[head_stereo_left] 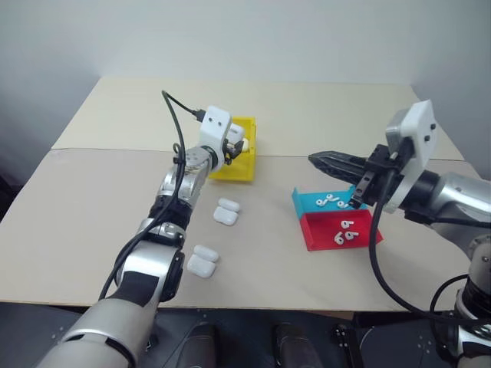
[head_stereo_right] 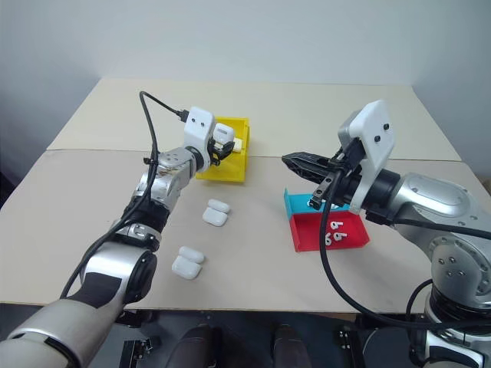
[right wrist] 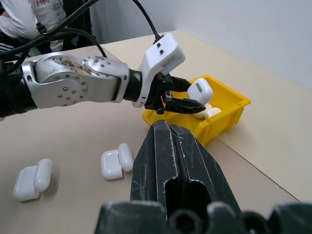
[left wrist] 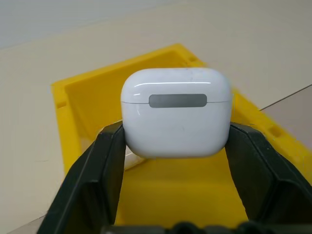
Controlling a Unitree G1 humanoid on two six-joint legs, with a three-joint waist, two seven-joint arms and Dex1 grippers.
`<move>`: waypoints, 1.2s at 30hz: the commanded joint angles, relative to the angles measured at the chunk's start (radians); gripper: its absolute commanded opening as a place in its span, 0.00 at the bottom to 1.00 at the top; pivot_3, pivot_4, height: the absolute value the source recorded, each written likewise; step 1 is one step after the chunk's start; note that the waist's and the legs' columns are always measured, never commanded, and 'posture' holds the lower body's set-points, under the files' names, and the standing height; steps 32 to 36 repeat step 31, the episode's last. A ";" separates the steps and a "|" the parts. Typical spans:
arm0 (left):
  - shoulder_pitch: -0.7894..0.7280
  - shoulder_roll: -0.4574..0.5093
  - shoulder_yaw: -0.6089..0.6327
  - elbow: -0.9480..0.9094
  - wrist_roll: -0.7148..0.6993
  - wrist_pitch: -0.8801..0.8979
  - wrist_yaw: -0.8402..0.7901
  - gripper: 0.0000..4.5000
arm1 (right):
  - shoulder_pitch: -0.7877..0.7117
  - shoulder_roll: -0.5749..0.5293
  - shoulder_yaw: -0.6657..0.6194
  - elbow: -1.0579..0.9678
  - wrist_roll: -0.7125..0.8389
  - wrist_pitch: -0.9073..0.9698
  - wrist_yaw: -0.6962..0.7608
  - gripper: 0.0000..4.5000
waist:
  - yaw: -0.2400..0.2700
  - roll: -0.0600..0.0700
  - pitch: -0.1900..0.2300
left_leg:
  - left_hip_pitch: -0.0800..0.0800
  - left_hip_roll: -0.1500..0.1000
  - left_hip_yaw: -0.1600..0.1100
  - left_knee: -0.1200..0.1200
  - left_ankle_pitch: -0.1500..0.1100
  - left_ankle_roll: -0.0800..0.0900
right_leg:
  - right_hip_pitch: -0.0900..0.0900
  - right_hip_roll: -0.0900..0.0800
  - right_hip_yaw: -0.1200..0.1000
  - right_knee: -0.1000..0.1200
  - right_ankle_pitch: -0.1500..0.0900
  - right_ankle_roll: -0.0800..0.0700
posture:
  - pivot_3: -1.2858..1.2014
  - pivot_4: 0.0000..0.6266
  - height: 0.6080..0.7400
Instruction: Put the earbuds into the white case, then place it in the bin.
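A closed white case (left wrist: 175,112) hangs just over the yellow bin (head_stereo_left: 239,167), with my left gripper (head_stereo_left: 235,147) shut on its lower sides. A second white case (right wrist: 210,111) lies inside the bin. My right gripper (head_stereo_left: 321,160) is shut and empty, pointing left above the trays. Several white earbuds (head_stereo_left: 331,201) lie in the teal tray (head_stereo_left: 301,201), and more earbuds (head_stereo_left: 345,232) in the red tray (head_stereo_left: 313,238).
Two open white cases lie on the table to the left of the trays, one (head_stereo_left: 226,211) near the bin and one (head_stereo_left: 202,261) closer to the front edge. A person in a white sleeve (right wrist: 19,14) stands beyond the table.
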 commanded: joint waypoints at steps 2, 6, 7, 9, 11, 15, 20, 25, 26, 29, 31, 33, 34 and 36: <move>0.012 0.025 0.009 -0.090 0.013 -0.051 -0.015 0.99 | 0.020 -0.030 -0.025 -0.043 0.034 -0.018 -0.022 0.00 | 0.001 0.000 0.000 | 0.000 0.000 0.000 0.000 0.000 0.000 | 0.000 0.000 0.000 0.000 0.000 0.000 | 0.52 0.24 1.00; 0.128 0.077 0.040 -0.358 -0.055 -0.025 -0.125 0.99 | 0.073 -0.049 -0.021 -0.047 0.016 -0.051 -0.012 0.00 | 0.000 0.000 0.000 | -0.001 0.001 0.000 -0.001 0.000 0.000 | 0.000 0.000 0.000 0.002 0.000 0.000 | 0.52 0.24 1.00; 0.169 0.093 0.052 -0.442 -0.087 -0.018 -0.165 0.99 | 0.092 -0.056 -0.013 -0.046 -0.004 -0.073 0.001 0.00 | -0.001 0.000 0.000 | -0.001 0.001 0.000 -0.001 0.000 0.000 | 0.000 0.000 0.000 0.002 0.000 0.000 | 0.52 0.24 1.00; 0.265 0.150 0.074 -0.627 -0.173 0.039 -0.276 0.99 | 0.142 -0.073 0.005 -0.041 -0.056 -0.136 0.037 0.00 | -0.003 0.000 0.000 | -0.001 0.001 0.001 -0.001 0.000 0.000 | 0.000 0.000 0.000 0.002 0.000 0.000 | 0.52 0.24 1.00; 0.381 0.242 0.089 -0.805 -0.257 0.086 -0.412 0.99 | 0.199 -0.096 0.024 -0.024 -0.110 -0.199 0.084 0.00 | -0.008 0.000 0.000 | 0.000 0.002 0.001 -0.001 0.000 0.000 | 0.000 0.000 0.000 0.003 0.000 0.000 | 0.52 0.24 1.00; 0.576 0.432 0.135 -1.042 -0.389 0.186 -0.589 0.99 | 0.305 -0.137 0.048 0.016 -0.188 -0.301 0.175 0.00 | -0.018 0.000 0.000 | 0.002 0.002 0.002 -0.001 0.000 -0.001 | 0.001 0.000 0.001 0.003 0.000 0.000 | 0.52 0.24 1.00; 0.790 0.603 0.297 -1.240 -0.603 0.363 -0.691 0.99 | 0.432 -0.176 0.046 0.043 -0.264 -0.418 0.280 0.00 | -0.016 0.000 0.000 | 0.005 0.002 0.003 -0.001 0.000 -0.001 | 0.002 0.000 0.001 0.001 0.000 0.000 | 0.52 0.24 1.00; 0.948 0.668 0.449 -1.379 -0.748 0.460 -0.682 0.99 | 0.507 -0.214 -0.007 0.065 -0.274 -0.475 0.376 0.00 | -0.018 0.000 0.000 | 0.009 0.003 0.003 -0.001 0.001 -0.002 | 0.005 0.000 0.002 0.003 0.000 0.000 | 0.52 0.24 1.00; 0.964 0.674 0.469 -1.395 -0.768 0.469 -0.678 0.99 | 0.512 -0.219 -0.014 0.069 -0.273 -0.481 0.388 0.00 | -0.018 0.000 0.000 | 0.010 0.003 0.004 -0.001 0.001 -0.002 | 0.005 0.001 0.002 0.004 0.000 0.000 | 0.52 0.24 1.00; 1.000 0.698 0.498 -1.431 -0.798 0.485 -0.676 0.99 | 0.521 -0.225 -0.039 0.082 -0.253 -0.484 0.419 0.00 | -0.018 0.000 0.000 | 0.012 0.003 0.004 -0.001 0.001 -0.002 | 0.006 0.001 0.002 0.005 0.000 -0.001 | 0.52 0.24 1.00; 1.011 0.702 0.497 -1.434 -0.804 0.477 -0.674 0.99 | 0.508 -0.220 -0.043 0.093 -0.231 -0.479 0.439 0.00 | -0.018 0.000 0.000 | 0.013 0.003 0.004 -0.001 0.001 -0.002 | 0.006 0.001 0.003 0.005 0.000 -0.001 | 0.52 0.24 1.00; 1.011 0.702 0.497 -1.434 -0.804 0.477 -0.674 0.99 | 0.508 -0.220 -0.043 0.093 -0.231 -0.479 0.439 0.00 | -0.018 0.000 0.000 | 0.013 0.003 0.004 -0.001 0.001 -0.002 | 0.006 0.001 0.003 0.005 0.000 -0.001 | 0.52 0.24 1.00; 1.011 0.702 0.497 -1.434 -0.804 0.477 -0.674 0.99 | 0.508 -0.220 -0.043 0.093 -0.231 -0.479 0.439 0.00 | -0.018 0.000 0.000 | 0.013 0.003 0.004 -0.001 0.001 -0.002 | 0.006 0.001 0.003 0.005 0.000 -0.001 | 0.52 0.24 1.00; 1.011 0.702 0.497 -1.434 -0.804 0.477 -0.674 0.99 | 0.508 -0.220 -0.043 0.093 -0.231 -0.479 0.439 0.00 | -0.018 0.000 0.000 | 0.013 0.003 0.004 -0.001 0.001 -0.002 | 0.006 0.001 0.003 0.005 0.000 -0.001 | 0.52 0.24 1.00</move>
